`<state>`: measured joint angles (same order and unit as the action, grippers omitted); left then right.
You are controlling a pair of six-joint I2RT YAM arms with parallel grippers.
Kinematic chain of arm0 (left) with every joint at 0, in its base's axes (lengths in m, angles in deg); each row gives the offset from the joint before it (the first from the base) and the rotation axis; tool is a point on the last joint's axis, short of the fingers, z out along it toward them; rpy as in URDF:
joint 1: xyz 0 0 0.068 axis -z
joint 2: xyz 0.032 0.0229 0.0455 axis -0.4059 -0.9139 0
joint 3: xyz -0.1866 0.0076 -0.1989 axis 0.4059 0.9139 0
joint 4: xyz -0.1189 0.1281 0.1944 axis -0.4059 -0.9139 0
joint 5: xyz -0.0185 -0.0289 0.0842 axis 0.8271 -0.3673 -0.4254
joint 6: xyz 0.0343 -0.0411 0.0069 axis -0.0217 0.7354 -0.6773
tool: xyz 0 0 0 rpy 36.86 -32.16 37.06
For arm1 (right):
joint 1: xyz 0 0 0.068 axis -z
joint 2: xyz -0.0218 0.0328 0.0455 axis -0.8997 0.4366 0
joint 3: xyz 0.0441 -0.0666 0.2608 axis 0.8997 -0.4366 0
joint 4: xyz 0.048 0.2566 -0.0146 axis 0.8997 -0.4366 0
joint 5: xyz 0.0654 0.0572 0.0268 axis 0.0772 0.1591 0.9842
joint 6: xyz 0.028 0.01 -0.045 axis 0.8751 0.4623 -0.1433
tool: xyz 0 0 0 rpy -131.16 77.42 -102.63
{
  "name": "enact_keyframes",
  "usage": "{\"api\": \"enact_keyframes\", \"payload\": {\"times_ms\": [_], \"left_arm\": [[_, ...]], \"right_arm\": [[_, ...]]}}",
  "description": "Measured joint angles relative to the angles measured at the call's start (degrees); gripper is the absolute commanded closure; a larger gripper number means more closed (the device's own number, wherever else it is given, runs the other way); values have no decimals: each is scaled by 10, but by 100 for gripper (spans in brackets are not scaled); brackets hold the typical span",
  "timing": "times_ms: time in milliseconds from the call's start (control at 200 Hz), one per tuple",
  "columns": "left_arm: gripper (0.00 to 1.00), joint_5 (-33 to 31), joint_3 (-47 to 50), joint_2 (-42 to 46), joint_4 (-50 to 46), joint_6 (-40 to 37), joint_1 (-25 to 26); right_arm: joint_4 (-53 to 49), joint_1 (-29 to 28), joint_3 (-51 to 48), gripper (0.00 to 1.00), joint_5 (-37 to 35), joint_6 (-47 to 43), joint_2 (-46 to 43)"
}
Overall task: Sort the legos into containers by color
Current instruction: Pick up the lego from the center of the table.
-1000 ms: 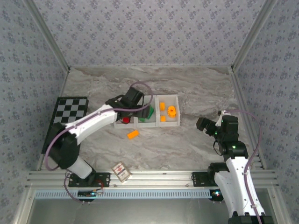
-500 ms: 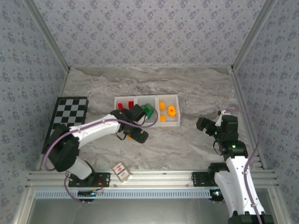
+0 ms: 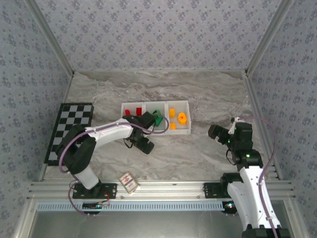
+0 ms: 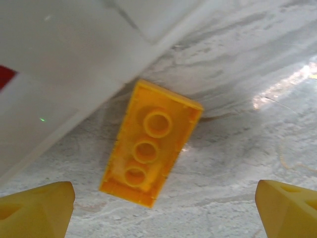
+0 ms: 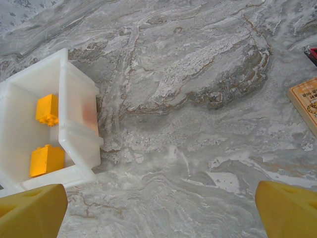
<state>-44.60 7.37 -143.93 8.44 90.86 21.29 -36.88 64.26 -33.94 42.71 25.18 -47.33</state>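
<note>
1. Your left gripper hung low over the orange brick. Its jaws were wide and held nothing, with a yellow fingertip on either side.
2. The orange brick lay hollow side up on the table, askew to the jaws and just beside the near wall of the tray. Judging by that, you needed to square the wrist to its long sides before closing, and to keep both fingers clear of the wall.
3. Your right gripper, toward the table's right edge, stood wide open and empty.
4. Farther on, the right-end bin held the orange ring and other orange pieces. I judged it the place to drop the brick.
</note>
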Motion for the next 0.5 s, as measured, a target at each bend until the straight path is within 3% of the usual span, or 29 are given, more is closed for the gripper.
{"api": "enact_keyframes", "payload": {"times_ms": [245,500], "left_arm": [[10,-2,-21,-34,-10,-9,-26],[23,4,-33,-66,-9,-18,-28]], "right_arm": [[0,0,0,0,0,0,0],[0,0,0,0,0,0,0]]}}
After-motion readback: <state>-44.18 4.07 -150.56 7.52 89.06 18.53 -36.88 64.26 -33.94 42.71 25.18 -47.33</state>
